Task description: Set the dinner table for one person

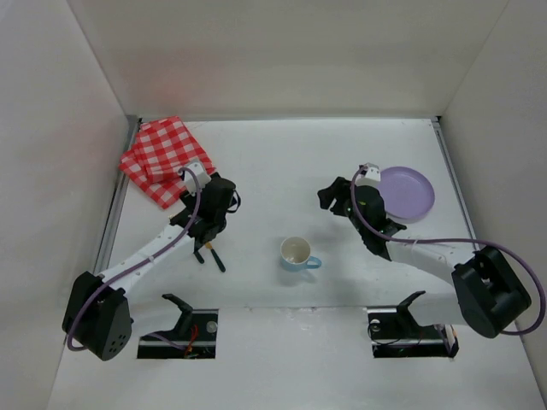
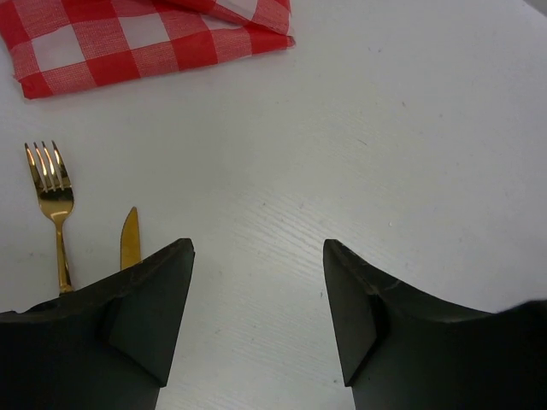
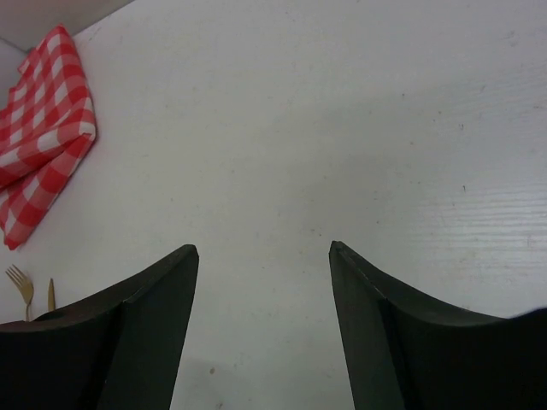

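The dinner table (image 1: 282, 158) is a white matte surface. My left gripper (image 1: 212, 205) hangs open and empty over it, just right of a folded red-and-white checked cloth (image 1: 167, 158). In the left wrist view the gripper (image 2: 258, 256) has bare table between its jaws. A gold fork (image 2: 53, 192) and a gold knife (image 2: 129, 239) lie side by side to its left, with the cloth (image 2: 145, 34) ahead. My right gripper (image 1: 332, 198) is open and empty just left of a purple plate (image 1: 408, 193). A light blue cup (image 1: 296, 253) stands upright between the arms.
Metal rails (image 1: 117, 201) run along the table's sides, with white walls around it. The right wrist view shows the gripper (image 3: 263, 252) over bare table, and the cloth (image 3: 43, 141), fork (image 3: 19, 286) and knife (image 3: 50, 293) far to its left.
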You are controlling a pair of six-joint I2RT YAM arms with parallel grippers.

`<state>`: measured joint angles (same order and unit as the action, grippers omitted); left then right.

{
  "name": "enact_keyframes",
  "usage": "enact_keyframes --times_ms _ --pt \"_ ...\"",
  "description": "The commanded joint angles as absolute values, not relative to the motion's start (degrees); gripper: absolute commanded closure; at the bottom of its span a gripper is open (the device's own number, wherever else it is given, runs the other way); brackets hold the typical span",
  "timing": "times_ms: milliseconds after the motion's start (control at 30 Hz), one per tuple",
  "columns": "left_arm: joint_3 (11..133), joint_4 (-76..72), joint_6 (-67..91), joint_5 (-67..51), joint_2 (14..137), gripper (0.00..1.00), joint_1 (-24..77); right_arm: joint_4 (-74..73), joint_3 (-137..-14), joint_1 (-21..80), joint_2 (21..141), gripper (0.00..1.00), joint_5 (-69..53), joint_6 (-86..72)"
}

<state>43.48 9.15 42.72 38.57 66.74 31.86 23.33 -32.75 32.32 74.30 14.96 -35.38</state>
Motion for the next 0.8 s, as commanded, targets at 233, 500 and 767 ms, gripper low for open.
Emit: enact_keyframes --times_ms 233,500,767 --pt "41.67 4.85 43.59 37.43 65.04 0.43 30.45 25.93 -33.57 32.74 75.15 0.63 13.28 -34.63" --pt "41.66 1.76 43.24 38.84 65.56 0.98 26.94 25.14 -33.92 33.17 74.36 0.91 12.13 -34.45" --pt "47.02 0.35 45.17 41.48 74.08 0.48 18.07 25.75 -34.1 33.35 75.15 0.62 11.95 -33.84"
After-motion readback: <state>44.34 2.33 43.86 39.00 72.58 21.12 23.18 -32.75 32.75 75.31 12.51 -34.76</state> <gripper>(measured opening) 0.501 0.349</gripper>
